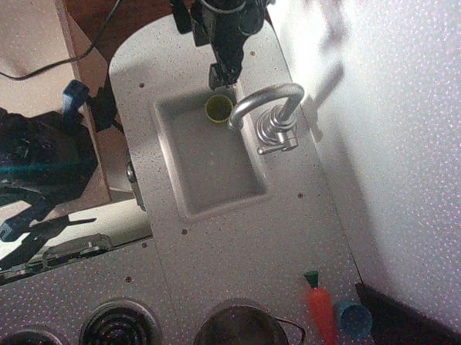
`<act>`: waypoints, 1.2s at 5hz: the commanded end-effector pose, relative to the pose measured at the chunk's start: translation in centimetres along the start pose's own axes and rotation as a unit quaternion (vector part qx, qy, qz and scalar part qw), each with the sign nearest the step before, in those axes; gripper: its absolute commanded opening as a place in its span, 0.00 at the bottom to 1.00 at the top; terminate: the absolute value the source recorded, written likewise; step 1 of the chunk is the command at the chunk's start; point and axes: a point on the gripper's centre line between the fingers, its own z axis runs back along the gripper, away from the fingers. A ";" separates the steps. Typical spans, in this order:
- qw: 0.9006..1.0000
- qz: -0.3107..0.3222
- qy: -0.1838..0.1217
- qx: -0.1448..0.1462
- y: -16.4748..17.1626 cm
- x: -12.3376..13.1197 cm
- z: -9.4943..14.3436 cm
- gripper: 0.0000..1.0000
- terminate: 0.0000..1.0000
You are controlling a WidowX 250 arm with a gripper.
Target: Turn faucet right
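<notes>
The faucet [270, 108] is shiny silver with a curved gooseneck spout arching left over the sink [216, 196], a round base and a small side lever [279, 147]. My black gripper [224, 78] hangs down from the top of the view, above the sink's far edge, just left of the spout's top and apart from it. Its fingers look close together and hold nothing that I can see. A yellow-green cup [219, 108] sits in the sink's far corner, just below the fingertips and beside the spout's end.
A toy carrot [321, 311] and a blue cup [353, 319] lie on the counter at the front right. A metal pot [240, 333] and stove burners [119, 333] are at the front. A white wall [398, 133] runs along the right. Cables and clutter lie to the left.
</notes>
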 end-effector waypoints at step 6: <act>0.998 -0.020 0.026 0.062 -5.3 1.9 -2.0 1.00 0.00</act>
